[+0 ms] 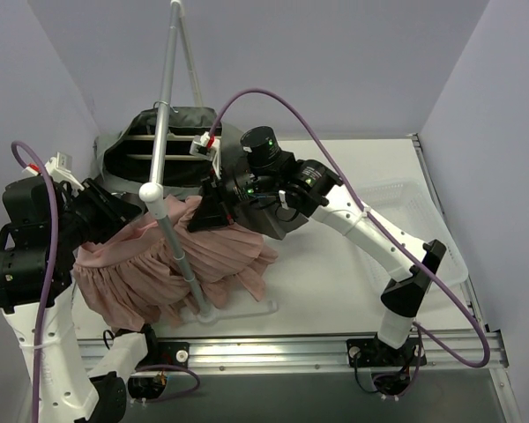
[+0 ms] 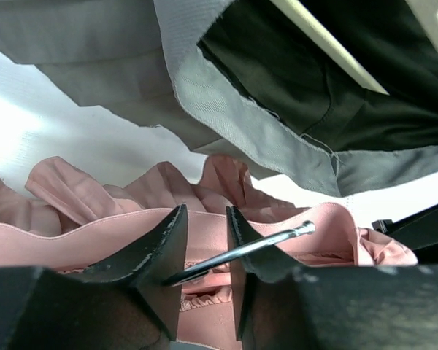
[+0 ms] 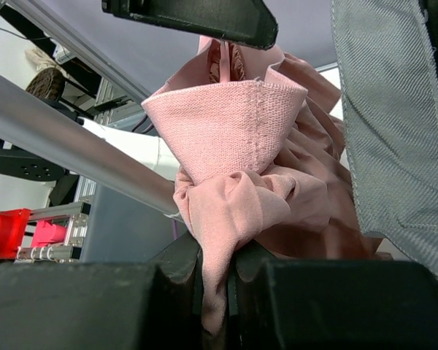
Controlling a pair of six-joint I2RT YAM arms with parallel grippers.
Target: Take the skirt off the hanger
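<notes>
The pink skirt (image 1: 167, 264) hangs bunched at the rack's left, between both grippers. My right gripper (image 1: 210, 216) is shut on a fold of the skirt's fabric (image 3: 233, 124) just below the waistband; in the right wrist view (image 3: 217, 251) the cloth is pinched between the jaws. My left gripper (image 1: 128, 216) is at the skirt's left side with its jaws apart (image 2: 206, 211). A thin metal hanger rod (image 2: 263, 244) lies across its fingers above the pink waistband (image 2: 95, 226). The rest of the hanger is hidden by cloth.
The rack's metal pole (image 1: 163, 106) slants down to a white base (image 1: 238, 310) and passes close by in the right wrist view (image 3: 73, 157). A grey and black garment (image 1: 181, 145) hangs behind the skirt. A white basket (image 1: 423, 220) sits at the right.
</notes>
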